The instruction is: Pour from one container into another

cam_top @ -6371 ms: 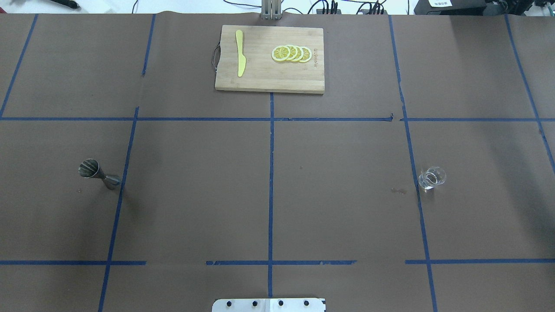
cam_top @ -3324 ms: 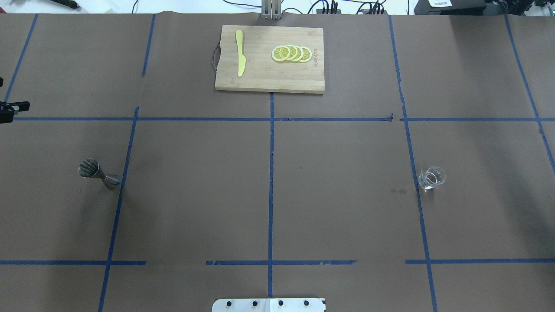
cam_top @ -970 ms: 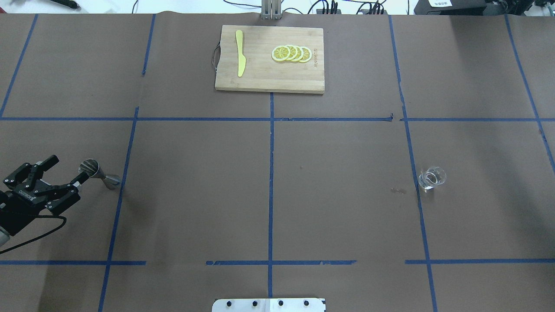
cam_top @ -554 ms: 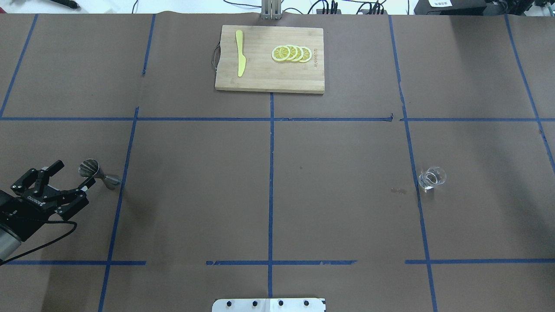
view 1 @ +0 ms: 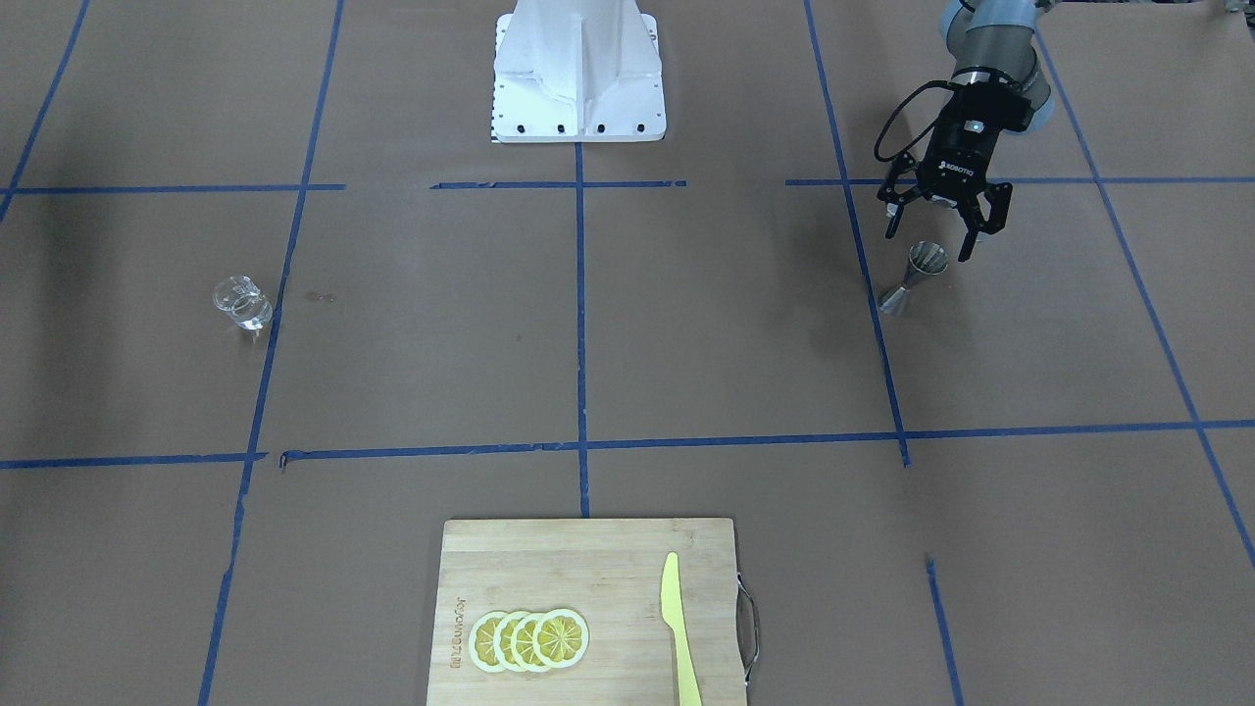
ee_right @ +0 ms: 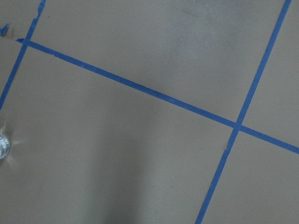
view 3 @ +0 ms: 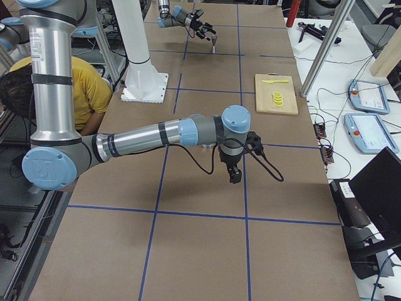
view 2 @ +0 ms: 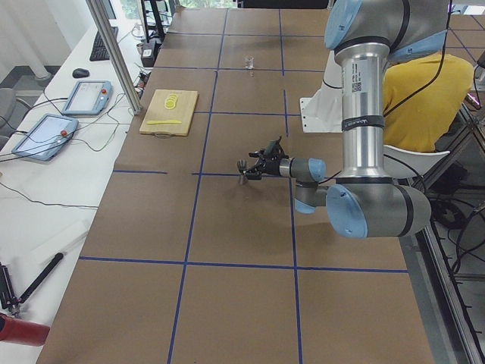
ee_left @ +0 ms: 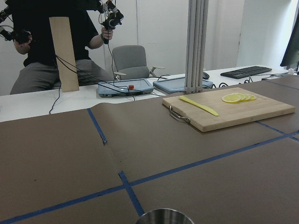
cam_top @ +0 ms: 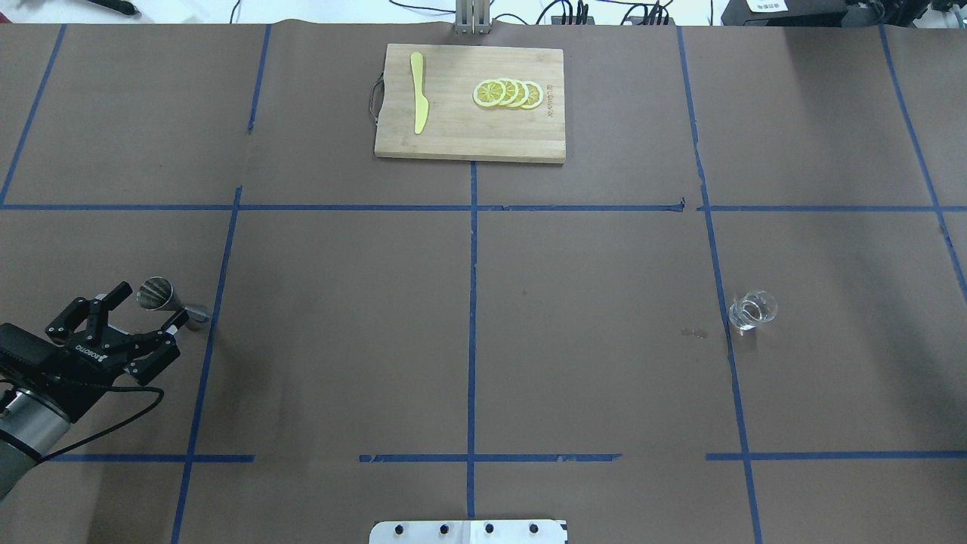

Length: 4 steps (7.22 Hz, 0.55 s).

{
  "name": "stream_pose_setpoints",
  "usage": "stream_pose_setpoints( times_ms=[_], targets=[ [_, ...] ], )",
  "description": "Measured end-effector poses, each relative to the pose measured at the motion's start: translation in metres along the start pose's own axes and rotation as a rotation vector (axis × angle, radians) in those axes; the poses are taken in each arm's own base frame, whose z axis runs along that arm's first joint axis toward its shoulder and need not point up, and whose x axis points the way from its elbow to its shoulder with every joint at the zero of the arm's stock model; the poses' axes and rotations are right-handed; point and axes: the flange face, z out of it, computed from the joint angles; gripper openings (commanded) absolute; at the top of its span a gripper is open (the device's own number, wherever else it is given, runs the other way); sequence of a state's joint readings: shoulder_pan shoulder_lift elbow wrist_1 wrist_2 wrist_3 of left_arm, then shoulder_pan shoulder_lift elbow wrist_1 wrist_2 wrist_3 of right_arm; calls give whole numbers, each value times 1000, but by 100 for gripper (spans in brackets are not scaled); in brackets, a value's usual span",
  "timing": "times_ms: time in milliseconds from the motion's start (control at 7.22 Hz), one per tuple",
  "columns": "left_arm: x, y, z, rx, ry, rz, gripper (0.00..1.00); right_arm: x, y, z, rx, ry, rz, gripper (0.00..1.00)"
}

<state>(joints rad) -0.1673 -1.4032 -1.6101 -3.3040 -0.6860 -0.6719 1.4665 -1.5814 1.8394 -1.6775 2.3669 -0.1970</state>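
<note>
A steel jigger (cam_top: pixel 157 293) stands upright on the brown paper at the left (view 1: pixel 926 261). My left gripper (cam_top: pixel 151 304) is open and points at it, one fingertip reaching to each side of its cup without visible contact (view 1: pixel 929 243). The left wrist view shows only the jigger's rim (ee_left: pixel 163 217) at the bottom edge. A small clear glass (cam_top: pixel 752 310) stands far off on the right (view 1: pixel 241 299). It also shows at the left edge of the right wrist view (ee_right: pixel 3 145). My right gripper (view 3: pixel 235 177) shows only in the exterior right view, hanging over the paper; it is open.
A wooden cutting board (cam_top: pixel 461 136) at the far centre carries lemon slices (cam_top: pixel 508 93) and a yellow knife (cam_top: pixel 418 92). The robot's base plate (cam_top: pixel 468 532) sits at the near edge. A person in yellow (view 2: pixel 420 95) sits behind the robot.
My left arm came in from the left edge and advanced, open, until its fingers flank the jigger. The jigger and the glass have not moved.
</note>
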Motion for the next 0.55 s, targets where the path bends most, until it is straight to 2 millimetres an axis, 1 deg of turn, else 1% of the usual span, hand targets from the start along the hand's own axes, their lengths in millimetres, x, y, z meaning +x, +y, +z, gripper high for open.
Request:
stream_pose_setpoints(
  times_ms=[277,554],
  targets=[
    [2,9,4,5,-17,-6,100,-1,0,-1,2,0,-2,100],
    [-2,19,7,-3,-30,-13,100,-2,0,-3,6,1,-5,100]
  ],
)
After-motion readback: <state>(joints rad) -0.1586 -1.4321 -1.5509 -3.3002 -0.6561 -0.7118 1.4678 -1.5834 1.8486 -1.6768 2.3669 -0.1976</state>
